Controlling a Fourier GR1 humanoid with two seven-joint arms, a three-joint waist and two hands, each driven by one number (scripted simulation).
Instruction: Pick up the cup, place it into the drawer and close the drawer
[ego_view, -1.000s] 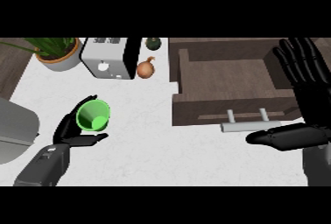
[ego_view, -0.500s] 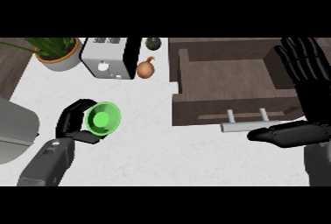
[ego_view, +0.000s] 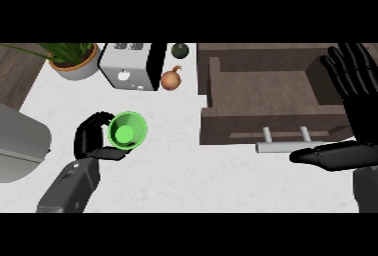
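A green cup (ego_view: 127, 131) is held left of centre over the white counter, tipped so that its mouth faces up at me. My left hand (ego_view: 92, 142) is curled round its left side and hides part of its wall. The open wooden drawer (ego_view: 212, 87) lies to the right of the cup, and its front carries a metal handle (ego_view: 284, 145). Nothing shows on the drawer's floor. My right hand (ego_view: 360, 95) is open at the right edge, fingers up, over the drawer's right side, its thumb (ego_view: 332, 155) pointing left beside the handle.
At the back stand a potted plant (ego_view: 74, 62), a silver toaster (ego_view: 133, 65), an onion (ego_view: 171, 80) and a dark round fruit (ego_view: 179, 50). A large grey rounded object (ego_view: 18, 145) fills the left edge. White counter (ego_view: 192, 175) stretches between the cup and the drawer's front.
My left hand has carried the cup a little to the right, towards the drawer, and tipped its mouth more towards me. The right hand and the drawer have not moved.
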